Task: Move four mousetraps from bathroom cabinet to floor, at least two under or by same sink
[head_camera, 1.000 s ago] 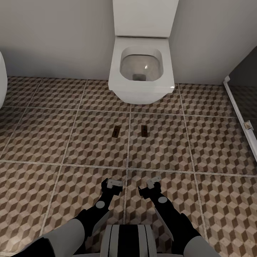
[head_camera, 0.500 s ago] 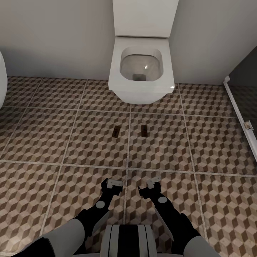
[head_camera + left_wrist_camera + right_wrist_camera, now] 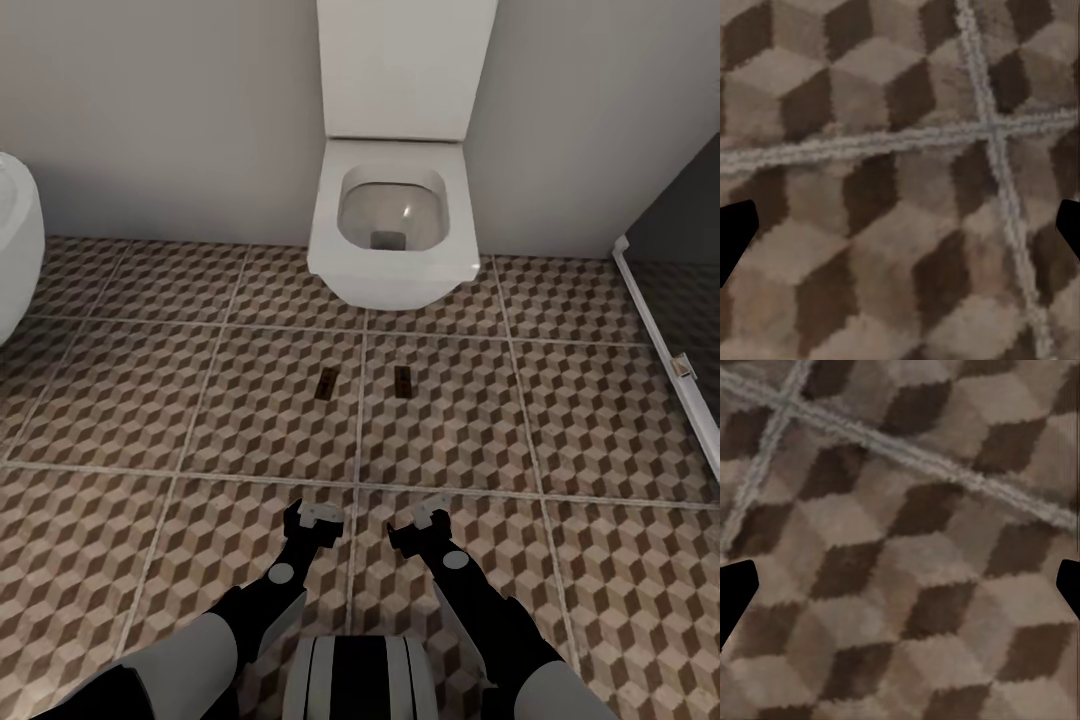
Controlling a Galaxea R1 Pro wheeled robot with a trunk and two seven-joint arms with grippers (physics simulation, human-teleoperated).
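Two mousetraps lie flat on the cube-patterned bathroom floor (image 3: pixel 200 400), a small gap apart, just in front of the toilet: one (image 3: pixel 325 383) to the left, the other (image 3: pixel 402 380) to the right. My left gripper (image 3: pixel 318 520) and right gripper (image 3: pixel 425 520) hang low over the tiles, well short of both traps. Both are open and empty. In each wrist view the dark fingertips (image 3: pixel 735 232) (image 3: pixel 735 592) stand wide apart over bare tile (image 3: pixel 900 225) and grout lines. The cabinet and the other mousetraps are out of view.
A white toilet (image 3: pixel 392 220) stands against the grey back wall. A rounded white fixture (image 3: pixel 15 250) juts in at the far left. At the right, a white shower frame (image 3: pixel 660 340) borders a dark glass panel.
The whole head view has shifted: toilet and traps look smaller and sit lower, and more of the left white fixture shows, so the camera moved back. The traps and both grippers are unchanged.
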